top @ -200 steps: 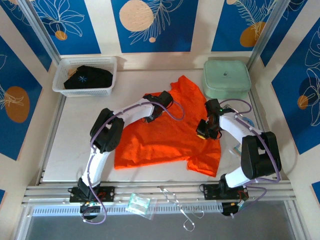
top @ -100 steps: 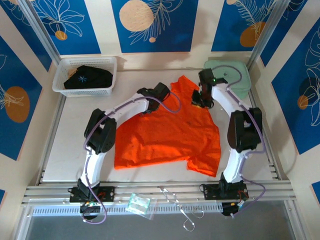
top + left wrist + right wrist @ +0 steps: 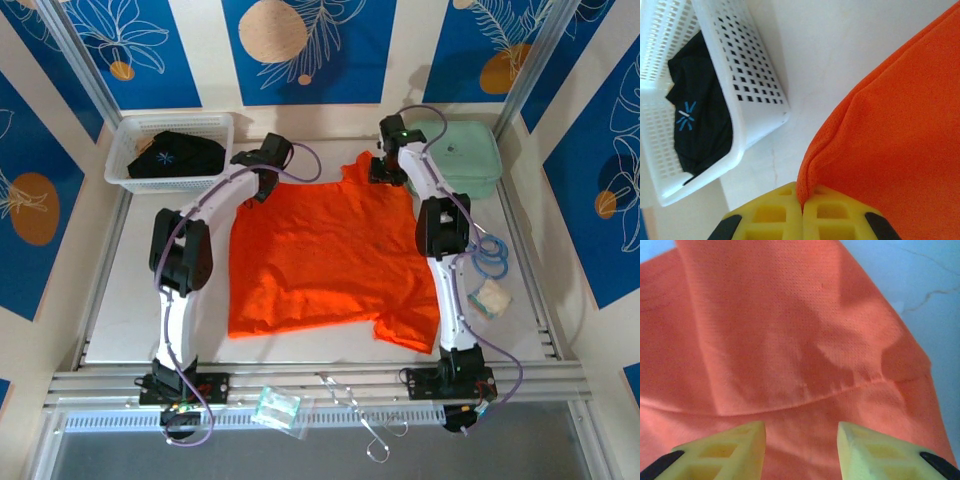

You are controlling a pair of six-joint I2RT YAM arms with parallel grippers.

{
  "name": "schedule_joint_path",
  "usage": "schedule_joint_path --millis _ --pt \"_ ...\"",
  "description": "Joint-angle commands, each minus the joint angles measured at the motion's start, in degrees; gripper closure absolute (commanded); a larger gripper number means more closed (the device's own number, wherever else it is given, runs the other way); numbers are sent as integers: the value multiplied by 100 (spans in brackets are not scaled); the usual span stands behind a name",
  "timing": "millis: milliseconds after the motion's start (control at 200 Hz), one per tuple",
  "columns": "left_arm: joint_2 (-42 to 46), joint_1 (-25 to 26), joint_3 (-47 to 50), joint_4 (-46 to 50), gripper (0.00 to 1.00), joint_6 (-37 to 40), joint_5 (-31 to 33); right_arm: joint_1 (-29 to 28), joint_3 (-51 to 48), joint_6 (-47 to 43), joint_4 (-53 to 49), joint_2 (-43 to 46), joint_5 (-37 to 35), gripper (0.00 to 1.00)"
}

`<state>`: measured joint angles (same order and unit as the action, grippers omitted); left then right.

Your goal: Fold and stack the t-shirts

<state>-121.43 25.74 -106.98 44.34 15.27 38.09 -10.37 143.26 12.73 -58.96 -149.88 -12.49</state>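
Orange t-shirt (image 3: 320,260) lies spread, bare table (image 3: 130,290) beside — left hand (image 3: 802,202) pinches its far edge, right hand (image 3: 801,432) gapes above it.

Overhead, two wrist close-ups; shared t-shirt (image 3: 320,260)

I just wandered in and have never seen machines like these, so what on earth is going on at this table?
Two robot arms are working on a bright orange t-shirt that lies spread on the table. The left gripper is pinched shut on the shirt's far left corner, near a white basket with a black t-shirt in it. The right gripper hangs open over the shirt's far right part, holding nothing. The orange shirt looks mostly flat, not yet folded.
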Motion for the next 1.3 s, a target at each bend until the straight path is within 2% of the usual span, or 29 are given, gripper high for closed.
schedule_joint_path --millis 0,165,360,725,936,1111,1191,1296 --pt "118 19 -6 -143 100 -333 -423 35 575 -139 -733 -332 39 59" --pt "252 19 266 -223 100 -681 -645 -15 -195 213 -841 -95 301 70" --pt "570 19 762 -414 100 -1080 -867 -169 -2145 569 -96 942 497 100" --pt "757 19 1157 -572 100 -1280 -787 -462 -2651 690 -125 2347 -92 100" --pt "806 21 1357 -662 100 -1315 -727 -1107 -4426 1592 454 3284 -220 100" --pt "835 19 1516 -738 100 -1311 -689 -1836 -5556 2708 947 3470 -36 100" --pt "875 19 1594 -768 100 -1292 -677 -2097 -5762 3037 991 3533 -16 91" --pt "942 19 1704 -816 100 -1259 -661 -2191 -5714 3087 815 3783 -185 71"
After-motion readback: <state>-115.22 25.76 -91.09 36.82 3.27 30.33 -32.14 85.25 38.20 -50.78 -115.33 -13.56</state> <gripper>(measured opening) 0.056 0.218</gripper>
